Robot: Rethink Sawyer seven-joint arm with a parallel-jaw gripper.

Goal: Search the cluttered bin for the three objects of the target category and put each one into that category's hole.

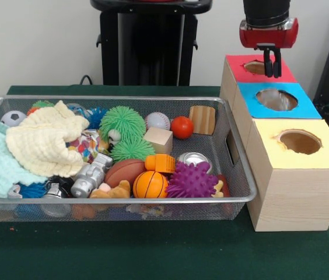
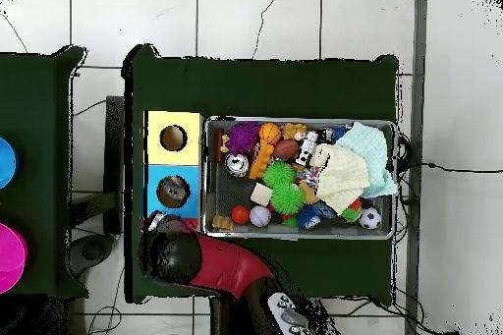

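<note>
Green cloth covers the table (image 1: 164, 251) beneath everything. At nine o'clock in the front view, pale cloths (image 1: 36, 143) drape over the rim of the wire bin (image 1: 123, 201), which is heaped with balls: a purple spiky ball (image 1: 191, 180) by a small basketball (image 1: 150, 184), green fuzzy balls (image 1: 122, 122) behind. A crinkly wrapper shows among them. At two o'clock, the gripper (image 1: 272, 64) hangs over the blue box's hole (image 1: 256, 67), fingers together and holding nothing visible.
</note>
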